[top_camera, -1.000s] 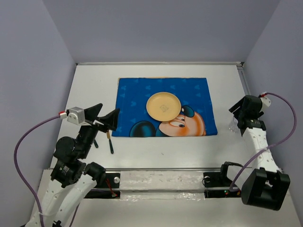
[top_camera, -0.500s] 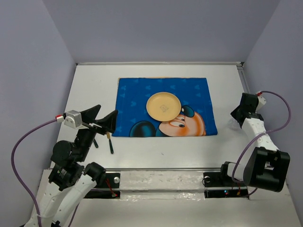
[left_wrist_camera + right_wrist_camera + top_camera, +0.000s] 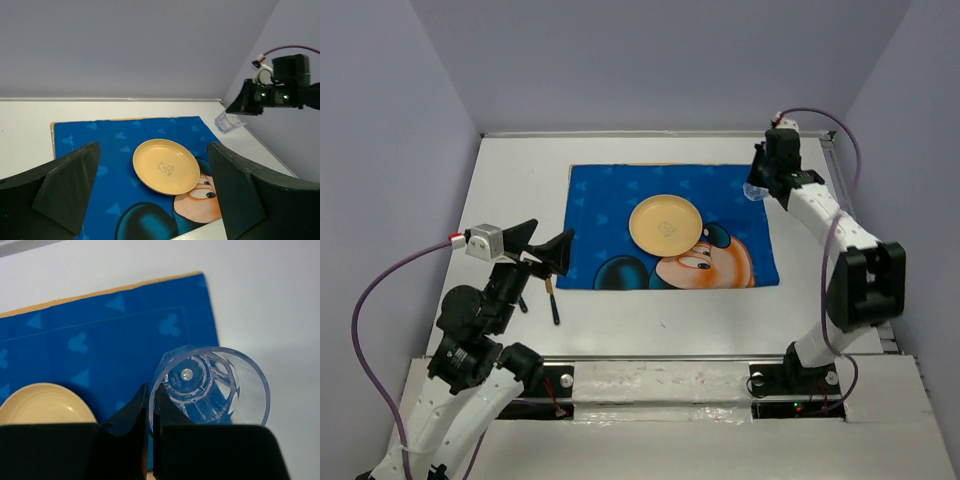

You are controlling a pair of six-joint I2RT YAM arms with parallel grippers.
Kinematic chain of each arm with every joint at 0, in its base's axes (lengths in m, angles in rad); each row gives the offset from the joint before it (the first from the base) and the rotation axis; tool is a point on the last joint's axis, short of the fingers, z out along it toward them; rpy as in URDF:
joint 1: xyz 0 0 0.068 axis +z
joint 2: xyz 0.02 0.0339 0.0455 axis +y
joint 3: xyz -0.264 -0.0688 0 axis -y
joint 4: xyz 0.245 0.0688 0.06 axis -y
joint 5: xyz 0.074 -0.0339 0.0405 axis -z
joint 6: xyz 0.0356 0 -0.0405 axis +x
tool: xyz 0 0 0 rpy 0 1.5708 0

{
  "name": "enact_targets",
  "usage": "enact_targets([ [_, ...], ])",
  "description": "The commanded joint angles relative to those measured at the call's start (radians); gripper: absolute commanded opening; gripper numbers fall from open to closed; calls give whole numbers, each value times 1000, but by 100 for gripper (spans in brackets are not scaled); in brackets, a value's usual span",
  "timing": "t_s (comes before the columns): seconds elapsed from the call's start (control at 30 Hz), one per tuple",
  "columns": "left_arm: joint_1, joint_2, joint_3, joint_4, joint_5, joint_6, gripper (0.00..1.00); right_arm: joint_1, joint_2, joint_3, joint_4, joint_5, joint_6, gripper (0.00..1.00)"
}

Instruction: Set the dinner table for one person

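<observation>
The white dinner table (image 3: 620,320) carries a blue cartoon-mouse placemat (image 3: 610,200) with a yellow plate (image 3: 665,223) in its middle. My right gripper (image 3: 151,390) is shut on the rim of a clear glass (image 3: 215,385), one finger inside and one outside. It holds the glass (image 3: 756,191) above the placemat's far right corner, where the left wrist view also shows the glass (image 3: 230,122). My left gripper (image 3: 542,250) hovers open at the placemat's left edge with nothing between its fingers (image 3: 65,190). The plate (image 3: 166,166) shows between them.
Two dark-handled utensils (image 3: 554,305) lie on the table left of the placemat, partly under my left gripper. Lavender-grey walls (image 3: 390,150) enclose the table on three sides. A metal rail (image 3: 660,358) runs along the near edge.
My right gripper shut on the glass at the table's right edge, then swung it up and left to the placemat's far right corner. The left arm barely moved.
</observation>
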Motion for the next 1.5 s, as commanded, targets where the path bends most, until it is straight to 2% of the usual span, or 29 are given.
enact_targets([
  [0.0, 23, 39, 11, 34, -2, 18, 99, 20, 178, 238, 3, -87, -128, 0],
  [0.13, 33, 61, 12, 35, 2, 20, 99, 29, 340, 424, -44, -95, -170, 0],
  [0.27, 50, 67, 11, 38, 5, 17, 99, 29, 456, 524, -92, -78, -200, 0],
  [0.43, 63, 76, 11, 41, 15, 15, 99, 29, 558, 578, -103, -56, -233, 0],
  [0.63, 73, 85, 9, 43, 16, 14, 99, 49, 609, 587, -120, 17, -254, 2],
  [0.67, 73, 85, 9, 43, 16, 14, 99, 49, 605, 587, -118, 30, -254, 10],
  [0.7, 76, 87, 9, 43, 16, 15, 99, 49, 598, 587, -120, 34, -250, 42],
  [0.77, 79, 88, 11, 43, 12, 15, 99, 58, 571, 595, -121, 33, -239, 76],
  [0.8, 82, 88, 11, 43, 8, 15, 99, 58, 557, 598, -123, 9, -225, 78],
  [0.93, 102, 76, 14, 31, -56, 12, 99, 83, 461, 577, -123, -90, -165, 82],
  [1.07, 133, 70, 28, -34, -263, -28, 99, 184, 318, 443, -63, -136, -93, 83],
  [1.1, 136, 70, 29, -40, -350, -41, 99, 251, 283, 331, 25, -145, -73, 83],
  [1.13, 142, 64, 28, -42, -384, -55, 99, 286, 214, 267, 81, -153, -37, 83],
  [1.23, 156, 50, 23, -49, -501, -129, 99, 446, 154, 84, 243, -183, 68, 82],
  [1.27, 167, 39, 25, -55, -521, -140, 99, 493, 144, 58, 265, -179, 88, 81],
  [1.3, 173, 35, 25, -57, -565, -150, 99, 541, 146, 37, 320, -173, 108, 75],
  [1.33, 187, 27, 23, -61, -587, -169, 99, 639, 167, 15, 334, -156, 125, 71],
  [1.4, 201, 24, 28, -81, -675, -236, 99, 736, 204, 27, 339, -110, 134, 66],
  [1.47, 227, 24, 42, -123, -747, -285, 99, 850, 268, 64, 337, -98, 140, 65],
])
